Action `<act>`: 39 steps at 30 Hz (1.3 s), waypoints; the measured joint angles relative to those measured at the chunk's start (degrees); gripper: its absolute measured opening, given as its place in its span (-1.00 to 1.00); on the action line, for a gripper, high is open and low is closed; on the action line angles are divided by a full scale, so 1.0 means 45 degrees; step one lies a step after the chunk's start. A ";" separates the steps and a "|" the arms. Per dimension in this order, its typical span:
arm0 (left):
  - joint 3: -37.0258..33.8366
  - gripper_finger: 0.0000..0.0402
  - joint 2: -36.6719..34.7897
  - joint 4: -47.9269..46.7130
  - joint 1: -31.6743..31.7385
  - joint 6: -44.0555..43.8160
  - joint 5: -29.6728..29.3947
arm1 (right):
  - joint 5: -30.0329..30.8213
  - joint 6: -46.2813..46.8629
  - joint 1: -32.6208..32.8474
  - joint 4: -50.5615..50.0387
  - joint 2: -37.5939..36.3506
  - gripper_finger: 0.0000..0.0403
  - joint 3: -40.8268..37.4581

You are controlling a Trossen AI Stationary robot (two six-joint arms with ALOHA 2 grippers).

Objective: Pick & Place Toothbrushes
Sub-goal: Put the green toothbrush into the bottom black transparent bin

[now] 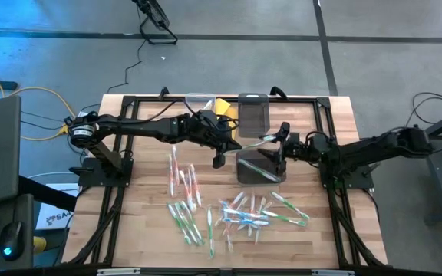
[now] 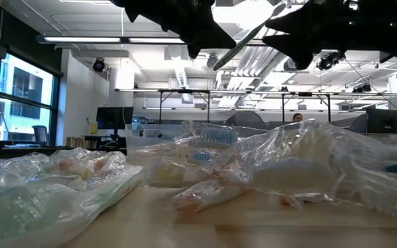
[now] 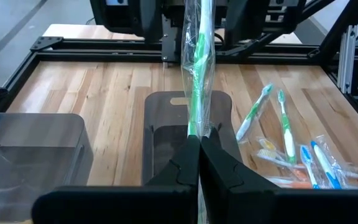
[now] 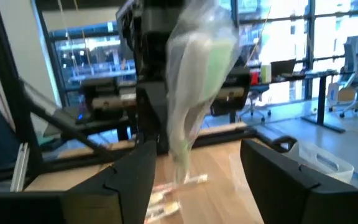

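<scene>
Left wrist view: left gripper (image 3: 199, 163) clamps wrapped green toothbrush (image 3: 197, 68); right gripper (image 4: 194, 180) fingers apart.

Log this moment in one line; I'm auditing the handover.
left gripper: shut on green toothbrush | right gripper: open, beside it | over grey bin

Wooden table (image 1: 144, 230); two dark bins (image 1: 253, 112), one clear; yellow cloth (image 1: 224, 106) beside far bins.
</scene>
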 joint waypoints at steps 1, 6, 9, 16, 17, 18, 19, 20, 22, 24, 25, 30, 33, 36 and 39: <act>0.0000 -1.00 0.0000 -0.0001 0.0001 0.0000 0.0000 | -0.0004 -0.0009 -0.0061 0.0364 0.0154 0.11 0.0000; 0.0000 -1.00 0.0000 -0.0008 0.0003 0.0000 -0.0005 | -0.0396 -0.0024 -0.0345 0.1633 0.0643 0.04 0.0000; 0.0000 -1.00 0.0000 -0.0008 -0.0001 -0.0005 -0.0014 | -0.0402 -0.0024 -0.0392 0.1810 0.0676 -0.05 0.0000; 0.0000 -1.00 0.0005 -0.0008 0.0004 -0.0014 -0.0029 | -0.0459 -0.0024 -0.0387 0.1781 0.0676 -0.49 0.0000; 0.0000 -1.00 0.0005 -0.0008 0.0004 -0.0015 -0.0029 | -0.0570 -0.0024 -0.0387 0.1781 0.0676 -0.56 0.0000; 0.0000 -1.00 0.0005 -0.0008 0.0004 -0.0015 -0.0029 | -0.0714 -0.0024 -0.0387 0.1781 0.0676 -0.64 0.0000; 0.0000 -1.00 0.0005 -0.0008 0.0004 -0.0015 -0.0029 | -0.0755 -0.0024 -0.0383 0.1781 0.0676 -0.71 0.0000; 0.0000 -1.00 0.0005 -0.0008 0.0004 -0.0015 -0.0032 | -0.0781 -0.0024 -0.0383 0.1781 0.0676 -0.78 0.0000; 0.0000 -1.00 0.0005 -0.0008 0.0009 -0.0015 -0.0101 | -0.0958 -0.0015 -0.0378 0.1781 0.0674 -0.90 0.0000; 0.0000 -1.00 0.0005 -0.0013 0.0018 -0.0015 -0.0087 | -0.1189 -0.0146 -0.0383 0.1781 0.0671 -0.93 0.0000; 0.0000 -1.00 0.0005 -0.0017 0.0009 -0.0015 -0.0083 | -0.1310 -0.0205 -0.0387 0.1781 0.0671 -0.93 0.0000; 0.0000 -1.00 0.0005 -0.0063 0.0004 -0.0074 -0.0026 | -0.1259 -0.0209 -0.0256 0.1778 0.0671 -0.95 0.0000; 0.0005 -0.99 0.0005 -0.0052 -0.0001 -0.0136 -0.0029 | -0.1266 0.0145 -0.0256 0.1786 0.0671 -0.96 0.0000; 0.0005 -0.91 0.0005 -0.0056 -0.0001 -0.0136 -0.0027 | -0.1257 0.0324 -0.0256 0.1771 0.0667 -0.96 0.0000; 0.0005 -0.76 0.0005 -0.0046 -0.0001 -0.0135 -0.0068 | -0.1257 0.0350 -0.0256 0.1768 0.0667 -0.96 0.0000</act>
